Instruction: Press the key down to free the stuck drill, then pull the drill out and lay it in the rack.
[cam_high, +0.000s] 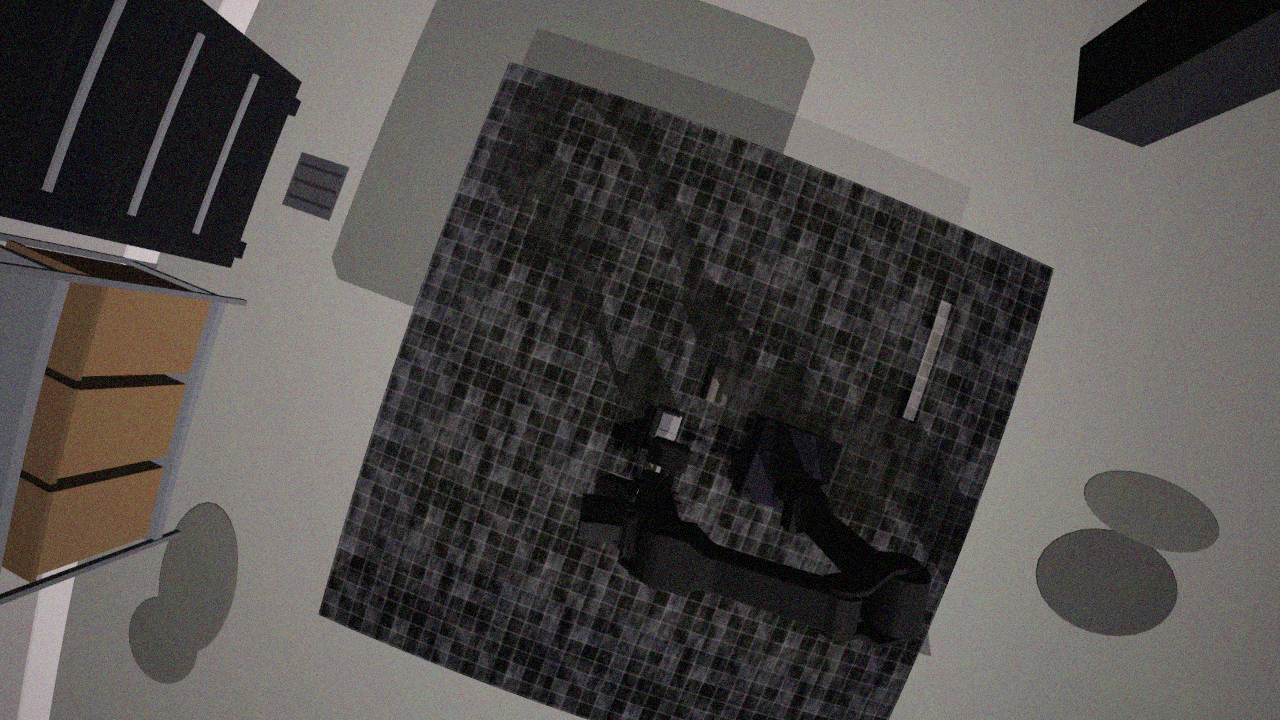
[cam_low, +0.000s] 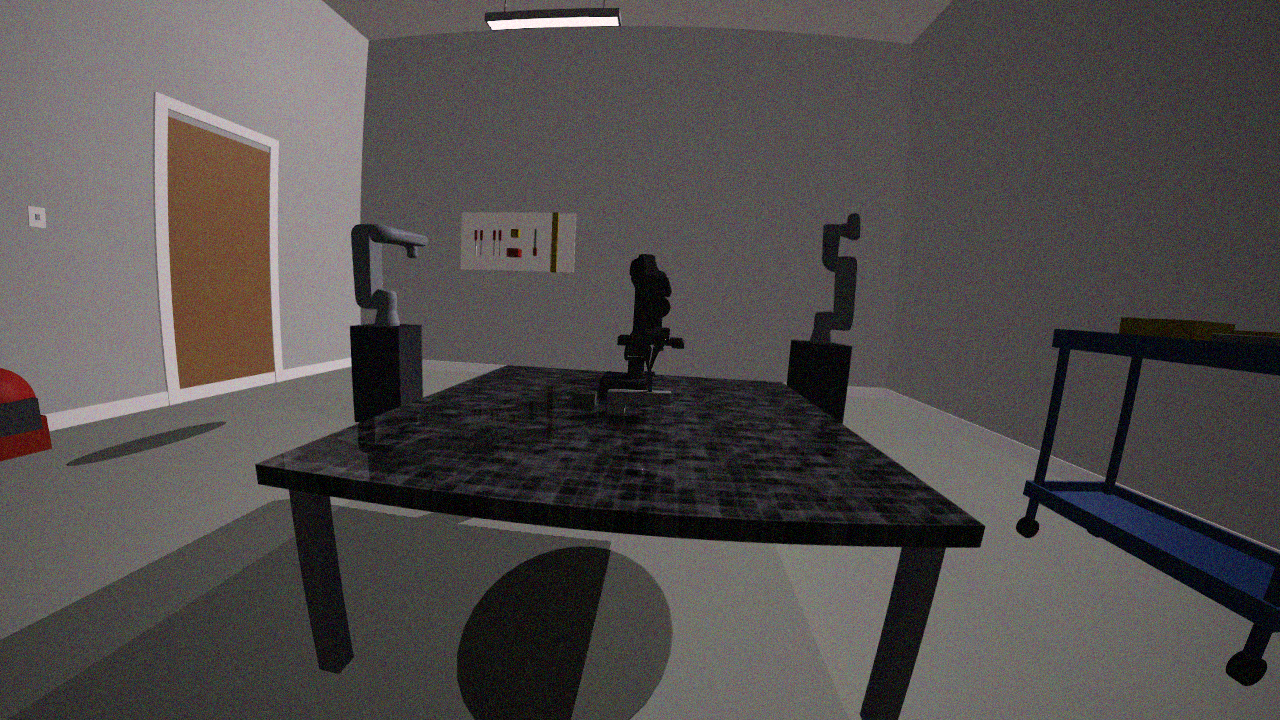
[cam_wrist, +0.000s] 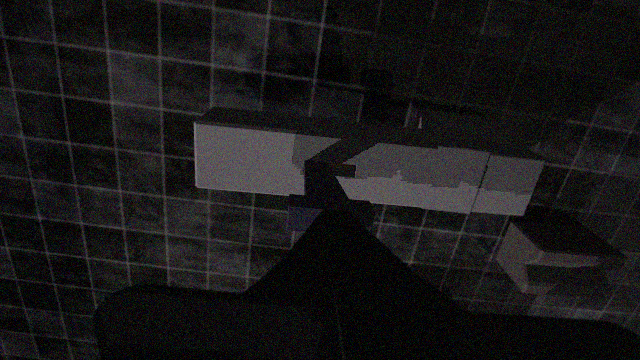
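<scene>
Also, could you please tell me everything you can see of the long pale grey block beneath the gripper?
The long pale grey block looks matte and straight-edged, with a dark side and a thin dark line across its top near one end. It lies flat on the dark tiled tabletop. The shut gripper hides its middle; contact is unclear.
</scene>
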